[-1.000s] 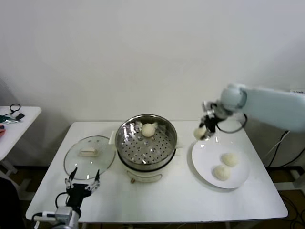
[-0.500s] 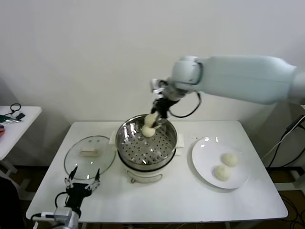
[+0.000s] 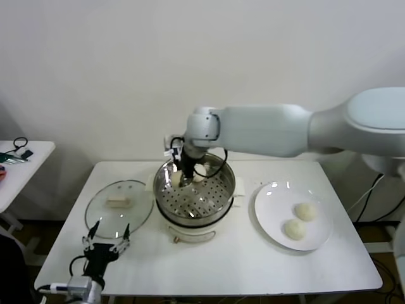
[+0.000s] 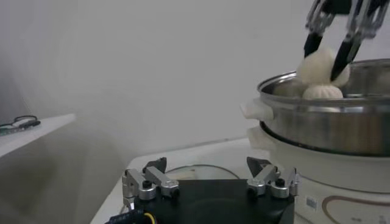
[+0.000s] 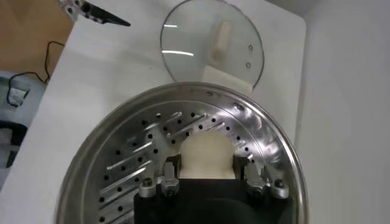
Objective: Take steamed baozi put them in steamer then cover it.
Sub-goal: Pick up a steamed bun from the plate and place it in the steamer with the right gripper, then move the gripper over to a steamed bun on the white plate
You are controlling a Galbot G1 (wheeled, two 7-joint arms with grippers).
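Over steamer (image 3: 196, 190): right gripper (image 3: 185, 179) (clamping baozi (image 5: 207, 153))

Lab-like test setup: bare white wall (image 3: 95, 76), plain white table (image 3: 240, 259), side table (image 3: 19, 168).

right arm (image 3: 266, 130) spans over steamer (image 3: 195, 190), bare table (image 3: 240, 253) in front, plate (image 3: 275, 215) beside

Readable text: none in any view.
Steamer (image 3: 195, 201): a small mark shows on the front of its white base, too small to read.
Steamer base, left wrist view: a pale label patch and a curved printed line show on the near wall, no letters legible.
Cover (image 3: 119, 208), plate (image 3: 273, 218), table (image 3: 240, 259): no lettering, numbers or signs visible.
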